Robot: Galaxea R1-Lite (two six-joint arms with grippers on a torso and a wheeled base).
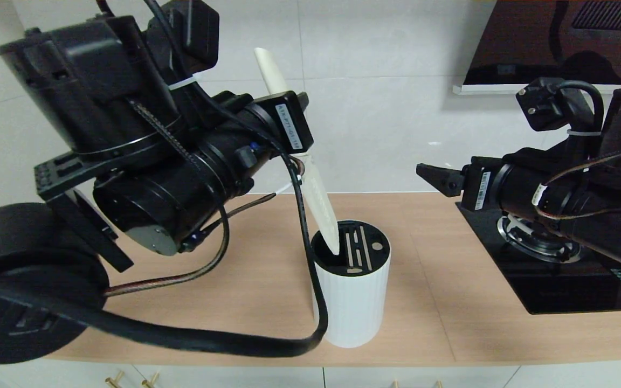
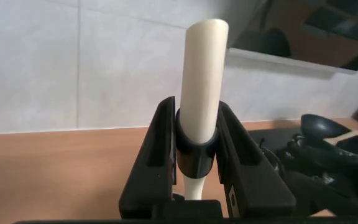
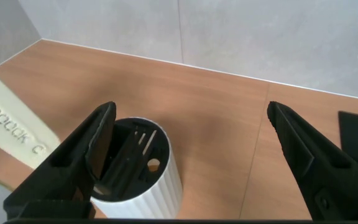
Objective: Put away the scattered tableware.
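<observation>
**While the knife sits in the left gripper: quick count of what's on this counter**

Since people asked for a rundown, biggest stuff first: one white tiled wall (image 1: pixel 386 81) at the back, one wooden countertop (image 1: pixel 440 302), one dark range hood (image 1: pixel 531 43) up on the robot's right, and one black glass cooktop (image 1: pixel 558 291) under it with one burner (image 1: pixel 537 242) I can make out. Then one white ribbed knife holder (image 1: pixel 353 307), one black pan, one cream knife (image 1: pixel 319 199), and two grippers.

Besides the black pan by the cooktop, the holder is the only container here. It stands upright on the countertop, well apart from the cooktop. Its black top has a few long slots plus one round hole. The knife is not in it yet: the tip is still above the top, on the side nearest the left arm. The knife leans, with all of the blade above the rim and the handle up toward the wall.

The left gripper (image 2: pixel 197 134) is clamped tight around the knife's handle, both fingers pressed against it, and the butt of the handle pokes out past them. The right gripper (image 3: pixel 190 112) is spread wide with nothing between its fingers. It hangs above the countertop between the holder and the cooktop, touching neither.

As for writing, the blade has a row of raised characters along its side, clearest from the right wrist camera. Each arm also has one white printed sticker near the wrist, one on the left (image 1: pixel 289 126) and one on the right (image 1: pixel 482 188).
</observation>
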